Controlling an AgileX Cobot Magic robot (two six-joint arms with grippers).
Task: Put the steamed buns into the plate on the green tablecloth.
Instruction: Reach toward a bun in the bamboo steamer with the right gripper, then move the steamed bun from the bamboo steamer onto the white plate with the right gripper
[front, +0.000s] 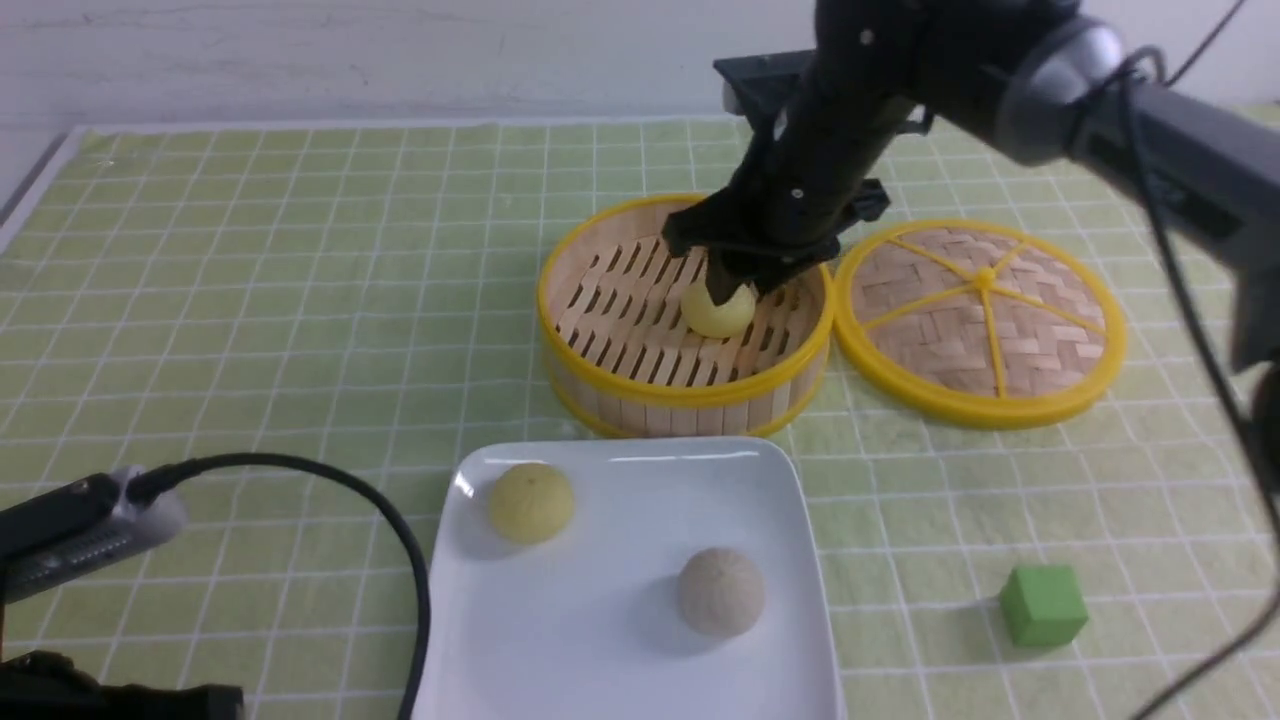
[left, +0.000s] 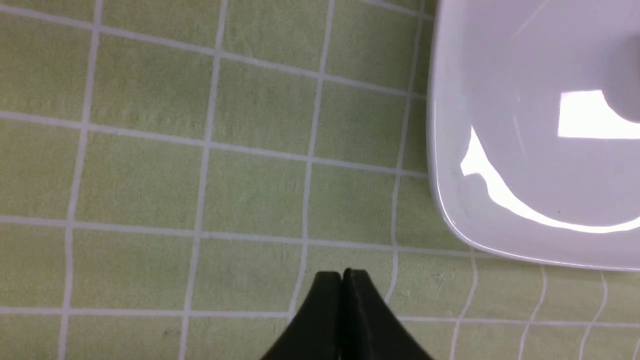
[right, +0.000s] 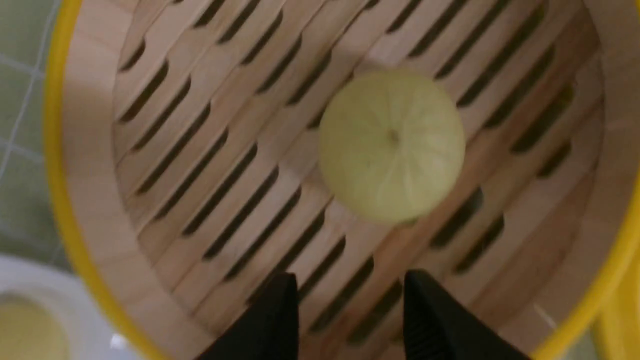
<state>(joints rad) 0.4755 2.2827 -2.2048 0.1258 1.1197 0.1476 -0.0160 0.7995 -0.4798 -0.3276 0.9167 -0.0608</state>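
One pale yellow steamed bun (front: 718, 310) lies in the bamboo steamer basket (front: 640, 395). My right gripper (front: 735, 288) hangs just over it, open and empty. In the right wrist view the bun (right: 392, 145) lies on the slats beyond the open fingertips of the gripper (right: 350, 280), not between them. The white square plate (front: 600, 640) on the green tablecloth (front: 300, 300) holds a yellow bun (front: 531, 502) and a grey-beige bun (front: 721, 591). My left gripper (left: 342, 275) is shut and empty, low over the cloth beside the plate's corner (left: 450, 210).
The woven round lid (front: 985, 320) lies flat to the right of the basket. A green cube (front: 1043, 604) sits on the cloth right of the plate. The left arm and its black cable (front: 330, 480) lie at the lower left.
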